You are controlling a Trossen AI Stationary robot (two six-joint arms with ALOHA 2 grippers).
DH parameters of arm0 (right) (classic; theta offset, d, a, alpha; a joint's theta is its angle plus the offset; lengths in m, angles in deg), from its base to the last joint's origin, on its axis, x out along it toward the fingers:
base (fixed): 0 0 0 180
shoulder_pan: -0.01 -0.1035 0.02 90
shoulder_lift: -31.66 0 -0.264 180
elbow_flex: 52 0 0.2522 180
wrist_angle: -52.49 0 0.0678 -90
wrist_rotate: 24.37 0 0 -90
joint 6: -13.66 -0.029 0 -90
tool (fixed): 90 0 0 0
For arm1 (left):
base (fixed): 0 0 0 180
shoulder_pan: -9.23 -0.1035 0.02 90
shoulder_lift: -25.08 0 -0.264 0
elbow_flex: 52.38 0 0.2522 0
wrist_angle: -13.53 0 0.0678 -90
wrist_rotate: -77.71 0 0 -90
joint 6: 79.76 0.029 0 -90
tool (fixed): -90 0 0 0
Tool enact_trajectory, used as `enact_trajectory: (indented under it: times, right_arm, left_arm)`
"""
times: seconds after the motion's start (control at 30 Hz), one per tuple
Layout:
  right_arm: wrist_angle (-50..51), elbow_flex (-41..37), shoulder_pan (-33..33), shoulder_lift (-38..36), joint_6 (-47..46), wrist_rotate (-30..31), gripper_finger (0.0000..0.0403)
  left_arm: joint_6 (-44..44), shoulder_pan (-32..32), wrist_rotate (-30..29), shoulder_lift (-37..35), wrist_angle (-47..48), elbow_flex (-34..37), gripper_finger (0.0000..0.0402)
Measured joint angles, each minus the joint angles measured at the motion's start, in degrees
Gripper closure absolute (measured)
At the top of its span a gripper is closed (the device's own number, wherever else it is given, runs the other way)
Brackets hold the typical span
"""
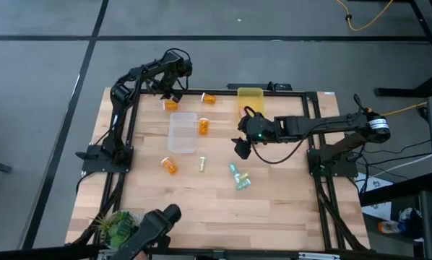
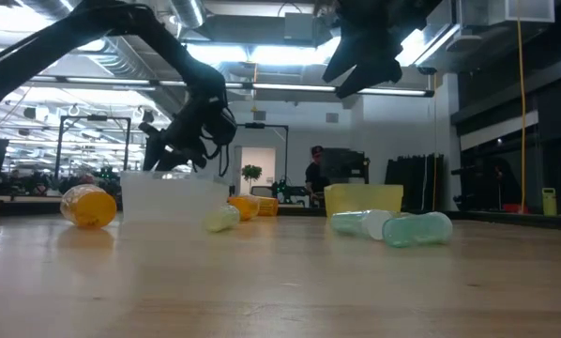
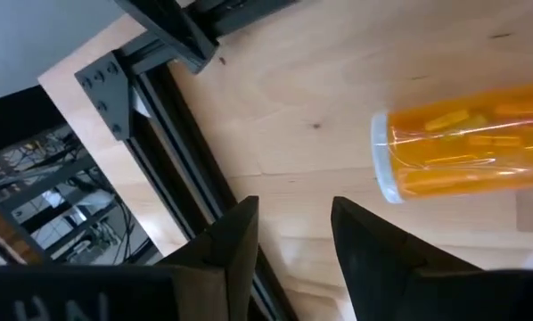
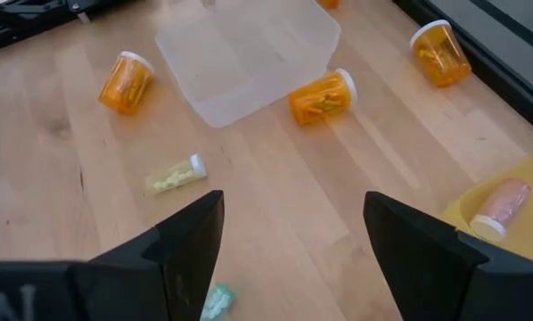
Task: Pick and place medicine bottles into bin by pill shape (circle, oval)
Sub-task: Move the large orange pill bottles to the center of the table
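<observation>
Four orange bottles lie on their sides on the table: one (image 1: 170,105) at the far left under my left gripper (image 1: 171,96), one (image 1: 209,98) near the far edge, one (image 1: 203,127) against the clear bin (image 1: 182,132), and one (image 1: 170,165) nearer. A yellowish bottle (image 1: 201,165) and two teal-green ones (image 1: 234,171) (image 1: 243,183) lie mid-table. A pink bottle (image 4: 496,205) lies in the yellow bin (image 1: 250,101). My left gripper (image 3: 293,223) is open and empty, beside the orange bottle's white cap (image 3: 384,156). My right gripper (image 4: 293,223) is open wide and empty, raised above mid-table.
Black frame rails (image 1: 129,115) run along the table's left, right and far edges. A green plant (image 1: 118,225) sits at the near left corner. A person (image 2: 315,174) stands in the room far behind the table. Bare wood lies along the near side.
</observation>
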Motion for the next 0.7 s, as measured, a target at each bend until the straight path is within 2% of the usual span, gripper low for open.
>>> enact_trajectory:
  times: [0.23,0.4,0.57,0.7]
  right_arm:
    - [0.00,0.00,-0.69,0.00,0.11,0.19,0.0131]
    - [-0.01,0.00,-0.69,0.00,0.11,0.21,0.0131]
    - [0.00,0.00,-0.82,0.00,0.18,0.21,0.0131]
    - [0.00,0.00,-0.82,0.00,0.24,0.21,0.0131]
  left_arm:
    - [0.02,0.45,4.86,0.00,0.00,0.00,0.0265]
    - [0.04,0.47,4.91,0.00,-0.01,0.00,0.0265]
    - [-1.07,0.32,2.54,0.00,-0.48,0.00,0.0265]
    - [-1.25,-0.73,4.47,0.00,-1.19,0.00,0.0265]
